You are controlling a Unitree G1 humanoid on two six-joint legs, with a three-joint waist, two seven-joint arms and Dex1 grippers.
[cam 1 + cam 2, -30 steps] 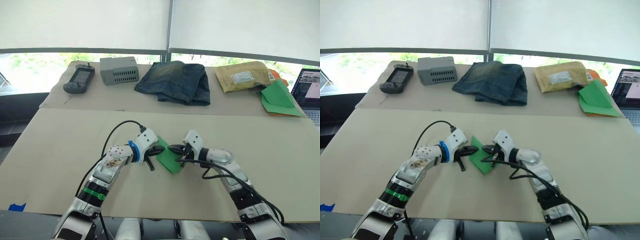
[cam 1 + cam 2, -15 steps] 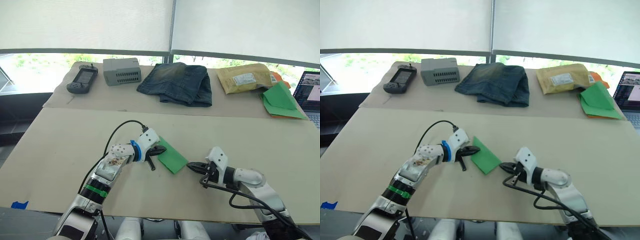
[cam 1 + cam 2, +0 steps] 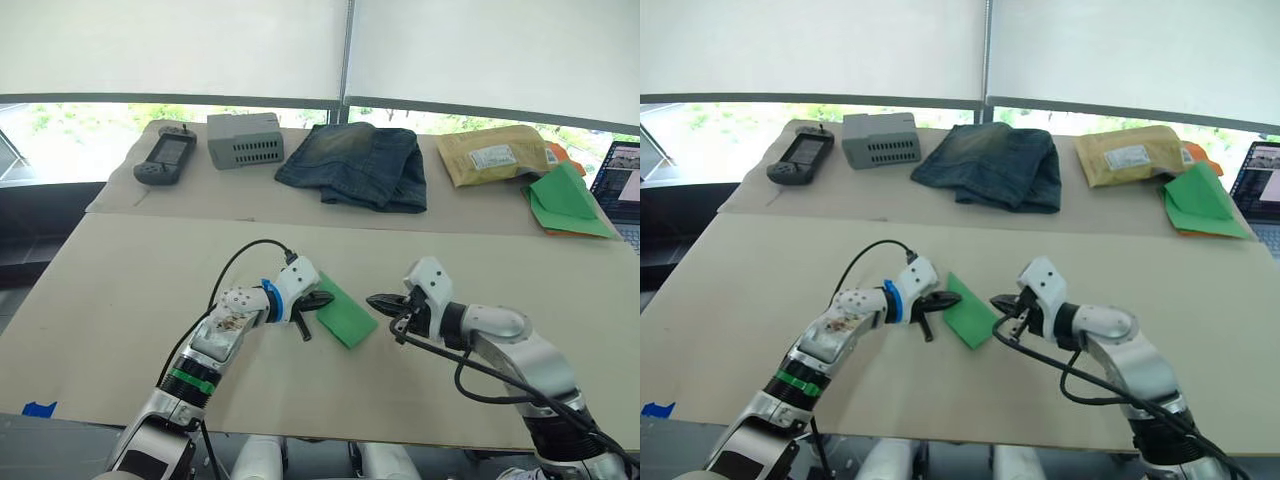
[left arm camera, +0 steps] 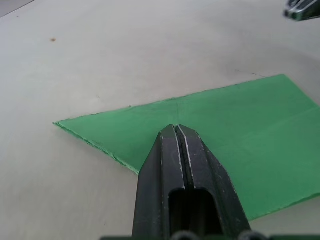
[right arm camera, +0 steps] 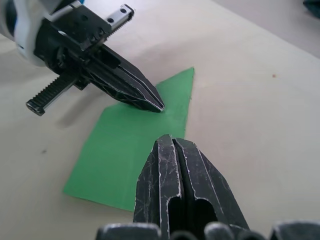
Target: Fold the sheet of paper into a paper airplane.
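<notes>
We are mid-fold, by our reading: the sheet of paper (image 3: pixel 345 315) lies flat on the tabletop (image 3: pixel 120 290) between our two arms as a slanted strip, doubled over, with one short end cut on a diagonal and faint crease lines across it. It is far from a pointed wedge, so most of the folding seems still ahead.

Our left pincer (image 4: pixel 176 131) has its two black fingers pressed together with nothing between them, the tip resting on the sheet near its upper edge, pinning it in place as far as we can judge. Our right pincer (image 5: pixel 171 142) is also closed and empty; it hovers just beside the lower right edge of the sheet, tip aimed at it, apart from the paper.

The next move, we judge, calls for the right pincer to reach the free edge or corner, get under or nip it, and carry it over along a crease while the left keeps the sheet from sliding. Thin paper flat on a smooth surface is hard to lift, so we expect the right fingers need to part first and approach low.
</notes>
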